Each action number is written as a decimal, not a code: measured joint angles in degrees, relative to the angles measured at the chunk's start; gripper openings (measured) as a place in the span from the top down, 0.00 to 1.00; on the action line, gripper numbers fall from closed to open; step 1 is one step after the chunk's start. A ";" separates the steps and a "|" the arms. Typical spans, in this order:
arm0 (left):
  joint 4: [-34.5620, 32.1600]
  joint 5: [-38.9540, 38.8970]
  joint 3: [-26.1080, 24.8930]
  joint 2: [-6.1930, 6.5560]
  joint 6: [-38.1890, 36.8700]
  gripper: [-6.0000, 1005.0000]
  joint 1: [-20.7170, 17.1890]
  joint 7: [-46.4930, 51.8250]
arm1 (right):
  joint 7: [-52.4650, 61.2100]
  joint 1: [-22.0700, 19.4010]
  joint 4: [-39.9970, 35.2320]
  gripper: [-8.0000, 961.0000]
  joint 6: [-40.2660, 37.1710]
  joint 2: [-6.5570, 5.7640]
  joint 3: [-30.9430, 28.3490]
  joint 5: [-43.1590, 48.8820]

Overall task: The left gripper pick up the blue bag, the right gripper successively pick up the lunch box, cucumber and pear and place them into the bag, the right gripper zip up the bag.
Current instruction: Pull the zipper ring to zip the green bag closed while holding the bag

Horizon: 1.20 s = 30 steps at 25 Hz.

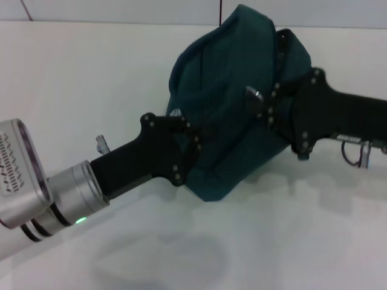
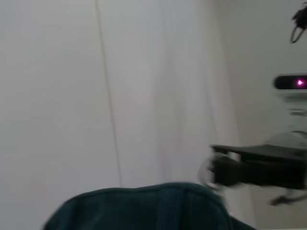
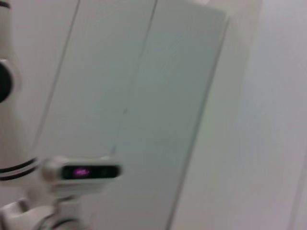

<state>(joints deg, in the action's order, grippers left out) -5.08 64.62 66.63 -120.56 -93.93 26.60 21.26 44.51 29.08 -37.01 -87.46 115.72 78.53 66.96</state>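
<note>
The blue bag, dark teal and bulging, hangs above the white table between both arms. My left gripper comes from the lower left and is shut on the fabric of the bag's left side. From the right, my right gripper has its tips at a small metal zip pull on the bag's front, shut on it. In the left wrist view the top of the bag shows, with the right gripper beyond it. The lunch box, cucumber and pear are out of view.
The white table runs back to a pale wall. A faint shadow of the bag lies on the table's near part. The other arm's wrist camera with a pink light shows in each wrist view.
</note>
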 joint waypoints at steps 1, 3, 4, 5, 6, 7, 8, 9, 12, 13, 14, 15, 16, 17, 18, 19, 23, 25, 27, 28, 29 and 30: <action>-0.02 0.19 0.47 0.07 -0.38 0.84 -0.17 -0.28 | -0.97 -0.01 0.54 0.96 0.03 -0.01 -0.25 -1.08; -0.02 0.45 1.50 0.16 -0.81 0.84 -0.42 -1.00 | -4.27 -0.06 2.46 0.96 0.06 0.02 -1.15 -4.40; -0.02 0.46 2.10 0.20 -0.92 0.84 -0.49 -1.38 | -5.54 -0.07 3.19 0.96 0.07 0.04 -1.38 -5.70; -0.10 0.49 2.71 0.21 -0.96 0.84 -0.55 -1.65 | -6.78 -0.08 3.97 0.96 0.09 0.06 -1.58 -6.97; -0.30 0.49 3.54 0.24 -1.04 0.84 -0.56 -1.82 | -7.65 -0.07 4.46 0.96 0.11 0.06 -1.66 -8.05; -0.45 0.49 4.19 0.27 -1.14 0.84 -0.54 -1.89 | -8.49 -0.08 4.81 0.96 0.14 0.06 -1.69 -8.83; -0.57 0.47 4.84 0.33 -1.24 0.84 -0.49 -1.90 | -9.35 -0.08 5.02 0.96 0.17 0.06 -1.73 -9.41; -0.65 0.49 5.36 0.40 -1.32 0.84 -0.47 -1.90 | -10.02 -0.08 5.10 0.96 0.19 0.08 -1.76 -9.70; -0.78 0.51 5.95 0.54 -1.40 0.83 -0.47 -1.92 | -12.11 -0.08 5.13 0.96 0.31 0.14 -1.80 -10.80; -0.89 0.51 5.96 0.56 -1.41 0.83 -0.50 -1.92 | -13.07 -0.12 5.13 0.96 0.38 0.15 -1.80 -11.73; -0.96 0.51 5.96 0.57 -1.41 0.83 -0.54 -1.92 | -13.76 -0.15 5.15 0.96 0.41 0.15 -1.81 -12.49; -1.13 0.51 5.97 0.58 -1.42 0.83 -0.60 -1.92 | -14.58 -0.23 5.19 0.96 0.49 0.15 -1.81 -13.24; -1.22 0.49 5.97 0.61 -1.42 0.83 -0.64 -1.93 | -15.41 -0.29 5.27 0.96 0.66 0.15 -1.81 -13.90; -1.28 0.45 5.94 0.64 -1.32 0.83 -0.75 -1.93 | -15.96 -0.30 5.35 0.96 0.84 0.16 -1.81 -14.23; -1.29 0.38 5.88 0.67 -1.18 0.83 -0.87 -1.93 | -16.73 -0.30 5.57 0.96 1.23 0.15 -1.81 -14.64; -1.30 0.03 5.68 0.70 -0.78 0.83 -1.20 -1.93 | -17.39 -0.25 5.85 0.96 1.60 0.17 -1.80 -14.93; -1.29 -2.70 5.40 0.61 -0.50 0.82 -2.40 -2.37 | -21.17 0.03 7.68 0.96 2.00 0.32 -1.38 -17.44; -1.16 -5.05 5.40 0.25 -0.62 0.82 -3.07 -3.11 | -21.95 0.22 7.85 0.96 1.40 0.36 -0.96 -17.96; -0.97 -6.39 5.42 0.05 -0.67 0.82 -3.39 -3.52 | -22.14 0.72 7.55 0.96 1.19 0.46 0.03 -18.26; 0.18 -8.96 5.64 -0.15 -0.73 0.82 -3.86 -3.93 | -22.16 1.05 7.44 0.96 1.28 0.47 0.55 -18.33; 1.45 -10.13 5.72 -0.15 -0.83 0.82 -3.69 -3.95 | -22.19 1.39 7.35 0.96 1.40 0.48 0.94 -18.39; 1.71 -10.32 5.71 -0.16 -0.85 0.81 -3.64 -3.93 | -22.22 1.63 7.35 0.96 1.52 0.48 1.10 -18.40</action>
<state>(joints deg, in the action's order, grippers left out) -3.37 54.30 72.34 -120.72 -94.79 22.96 17.33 22.29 30.71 -29.66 -85.95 116.20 79.63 48.56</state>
